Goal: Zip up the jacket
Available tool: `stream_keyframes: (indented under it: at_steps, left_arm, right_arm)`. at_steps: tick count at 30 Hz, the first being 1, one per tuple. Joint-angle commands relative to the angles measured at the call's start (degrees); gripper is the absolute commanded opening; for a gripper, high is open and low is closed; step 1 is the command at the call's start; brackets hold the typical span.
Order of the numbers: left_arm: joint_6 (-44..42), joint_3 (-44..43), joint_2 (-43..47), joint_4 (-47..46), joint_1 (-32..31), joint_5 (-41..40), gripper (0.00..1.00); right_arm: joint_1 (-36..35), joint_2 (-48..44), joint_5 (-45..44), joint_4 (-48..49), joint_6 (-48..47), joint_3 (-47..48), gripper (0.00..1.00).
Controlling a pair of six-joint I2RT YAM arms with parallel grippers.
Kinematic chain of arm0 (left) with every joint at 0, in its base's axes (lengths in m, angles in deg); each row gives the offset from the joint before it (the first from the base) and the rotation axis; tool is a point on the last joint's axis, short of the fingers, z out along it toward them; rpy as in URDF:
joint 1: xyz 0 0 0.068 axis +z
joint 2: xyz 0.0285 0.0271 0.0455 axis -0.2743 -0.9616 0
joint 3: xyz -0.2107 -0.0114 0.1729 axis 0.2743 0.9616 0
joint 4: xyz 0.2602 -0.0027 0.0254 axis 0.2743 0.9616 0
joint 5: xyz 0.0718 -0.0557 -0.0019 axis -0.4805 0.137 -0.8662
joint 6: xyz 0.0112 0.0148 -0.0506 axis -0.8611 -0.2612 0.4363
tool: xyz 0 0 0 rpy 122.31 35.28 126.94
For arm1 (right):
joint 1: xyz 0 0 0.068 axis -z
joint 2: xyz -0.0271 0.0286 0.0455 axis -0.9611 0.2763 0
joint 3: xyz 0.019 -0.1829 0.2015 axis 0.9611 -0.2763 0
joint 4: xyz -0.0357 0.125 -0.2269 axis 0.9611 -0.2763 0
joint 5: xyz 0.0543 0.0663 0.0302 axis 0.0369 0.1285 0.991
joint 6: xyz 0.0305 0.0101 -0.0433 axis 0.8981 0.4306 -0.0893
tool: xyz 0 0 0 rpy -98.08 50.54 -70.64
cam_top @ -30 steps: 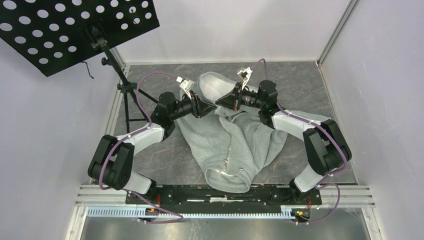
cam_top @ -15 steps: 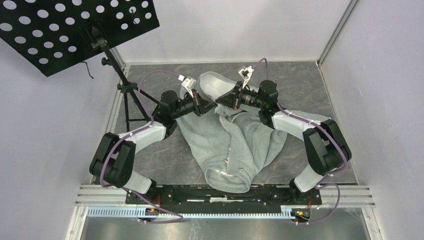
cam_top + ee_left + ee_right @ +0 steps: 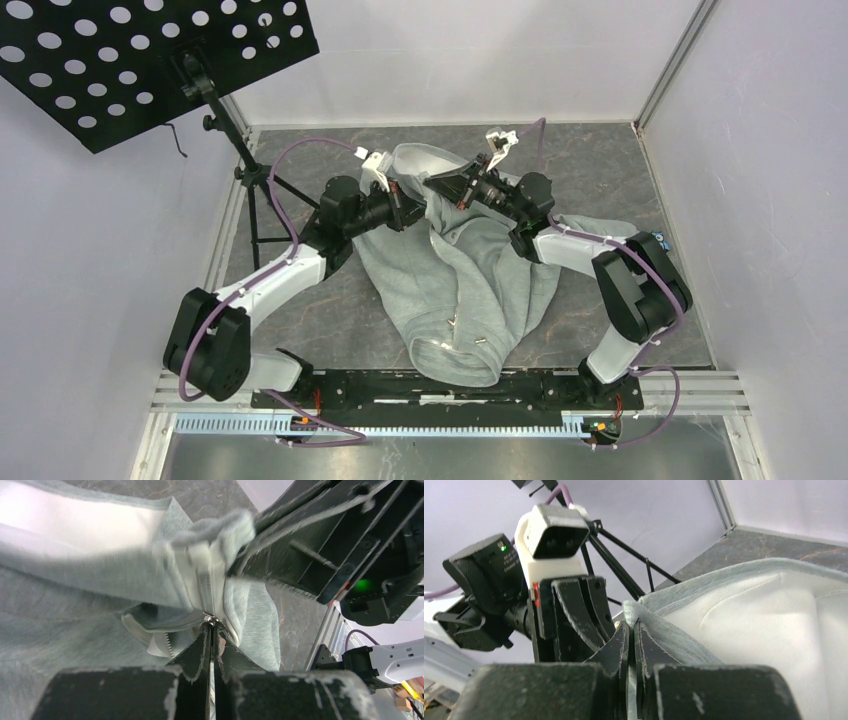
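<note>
The light grey jacket [image 3: 460, 290] lies on the dark table, its pale-lined collar [image 3: 425, 165] at the far end. My left gripper [image 3: 410, 207] is shut on the small metal zipper pull [image 3: 212, 622], where the pale zipper strip [image 3: 204, 587] closes just below the collar. Below the pull the zipper teeth [image 3: 150, 630] hang apart. My right gripper [image 3: 441, 186] is shut on the collar's top edge [image 3: 634, 611] next to the zipper and holds it raised. The right gripper shows in the left wrist view [image 3: 295, 540], close to the left one.
A black perforated music stand [image 3: 130, 60] on a tripod [image 3: 255, 190] stands at the far left. Pale walls enclose the table. A metal rail [image 3: 450, 385] runs along the near edge. A small blue thing [image 3: 660, 239] lies beside the right sleeve.
The right gripper rose a little, still holding the jacket, and the left one closed on it. The right wrist tilted up with the collar.
</note>
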Motion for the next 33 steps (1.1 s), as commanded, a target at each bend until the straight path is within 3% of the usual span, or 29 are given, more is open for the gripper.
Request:
stream_keyframes:
  at_steps: [1,7,13,20,24,28,30,32,33]
  left_arm:
    - [1.7,-0.8,0.3,13.5,-1.6,-1.8,0.02]
    - [4.8,-0.3,2.1,18.1,-3.0,-6.6,0.02]
    - [8.6,-0.4,-0.9,19.4,-9.3,-11.8,0.02]
    - [8.7,-0.6,-3.1,24.1,-15.6,-15.8,0.02]
    - [7.8,-0.9,-1.9,26.6,-16.5,-16.4,0.02]
    - [6.3,-2.2,0.5,24.5,-16.5,-11.5,0.02]
    - [5.7,-4.1,1.2,24.4,-16.4,-10.9,0.1]
    - [5.7,-6.1,2.2,24.2,-16.0,-12.7,0.35]
    - [6.1,-6.8,2.6,23.0,-15.8,-14.0,0.43]
  right_arm:
    - [-0.1,-0.6,-7.9,14.1,2.3,7.6,0.0]
    - [4.0,-1.4,-12.5,11.1,0.7,8.5,0.0]
    - [8.8,-1.4,-19.4,8.5,-0.3,8.3,0.0]
    - [16.0,2.5,-20.3,3.9,-1.5,15.7,0.0]
    - [18.0,4.4,-16.1,4.9,-0.4,17.8,0.0]
    - [18.5,8.7,0.9,13.8,5.5,23.0,0.0]
    - [18.5,8.3,4.4,19.0,8.8,21.4,0.0]
    - [18.5,6.7,6.5,20.0,9.9,19.3,0.0]
    - [18.5,5.8,7.0,20.0,10.3,18.3,0.0]
